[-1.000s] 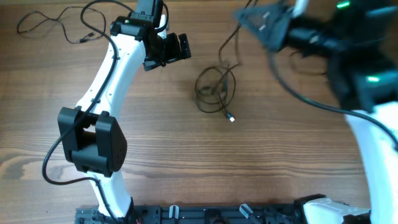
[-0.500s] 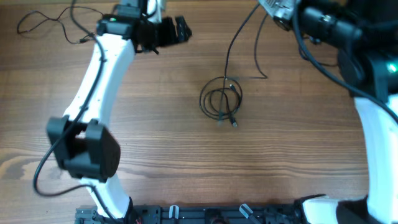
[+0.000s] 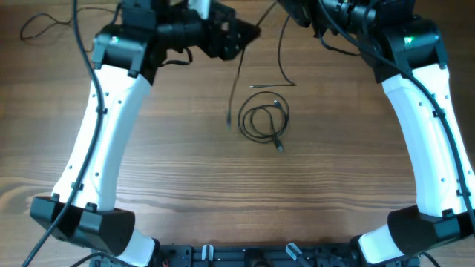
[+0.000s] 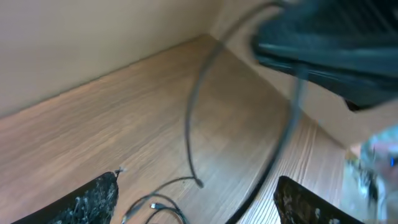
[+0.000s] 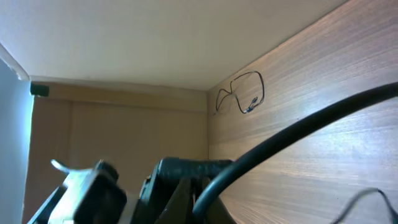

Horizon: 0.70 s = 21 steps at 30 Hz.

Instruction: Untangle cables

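Left fingers (image 4: 93, 199) spread, thin black cord (image 4: 193, 124) hanging between | right fingers (image 3: 299, 10) pressed together, pinching that cord | small round black coil (image 3: 261, 120) on brown wood-grain surface (image 3: 185, 185).

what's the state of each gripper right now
left gripper: open, holding nothing
right gripper: closed on a cable strand that hangs from it

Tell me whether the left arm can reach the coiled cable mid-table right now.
Probably yes. The left gripper hangs open a short way from the coiled cable, with only bare table and a loose strand between them.
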### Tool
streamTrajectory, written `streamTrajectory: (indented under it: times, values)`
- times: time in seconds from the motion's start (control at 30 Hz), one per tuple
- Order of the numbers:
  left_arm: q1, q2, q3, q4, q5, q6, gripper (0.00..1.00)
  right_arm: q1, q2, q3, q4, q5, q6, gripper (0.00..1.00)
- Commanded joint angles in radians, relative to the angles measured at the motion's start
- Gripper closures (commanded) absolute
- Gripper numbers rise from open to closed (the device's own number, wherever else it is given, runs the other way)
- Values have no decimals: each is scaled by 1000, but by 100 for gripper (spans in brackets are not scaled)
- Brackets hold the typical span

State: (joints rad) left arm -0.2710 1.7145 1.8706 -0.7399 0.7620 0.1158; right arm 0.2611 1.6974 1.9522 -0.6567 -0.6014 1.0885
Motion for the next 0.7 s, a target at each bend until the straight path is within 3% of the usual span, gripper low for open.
streamTrajectory:
  times: [0.0,0.3,0.53,0.67]
  values:
    - [-33,-14,6,0,34,195,19,2,1,5,-36,59,14,96]
    - [-100,-24,6,80,34,191,29,29,3,4,-52,40,40,96]
    - [-112,-24,6,97,-23,191,48,29,3,4,-52,24,40,96]
    - [-113,-24,6,97,-70,191,44,27,3,4,-52,52,40,96]
